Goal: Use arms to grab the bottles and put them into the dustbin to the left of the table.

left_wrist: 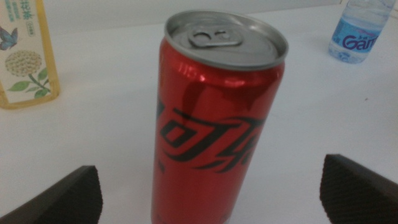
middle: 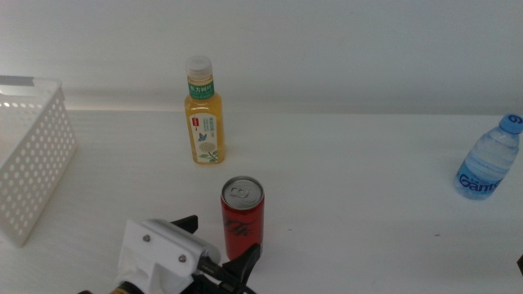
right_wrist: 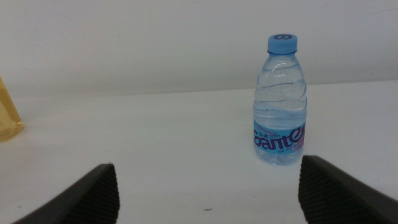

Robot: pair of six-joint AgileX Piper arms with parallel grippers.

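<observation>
Looking down over the table (middle: 368, 163), you find your left gripper (middle: 219, 245) at 6 o'clock, jaws spread wide on either side of the upright red can (middle: 243, 216) without touching it. The tea bottle (middle: 204, 114) stands at 12 o'clock, the dustbin (middle: 33, 155) at 9 and the water bottle (middle: 489, 159) at 3. Your right gripper (right_wrist: 208, 186) waits facing the water bottle, jaws parted and empty.

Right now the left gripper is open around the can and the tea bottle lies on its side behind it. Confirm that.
Not quite. The tea bottle stands upright, as the middle view shows. The rest holds: the left gripper is open with its jaws either side of the can, and the bottle is behind it.
</observation>
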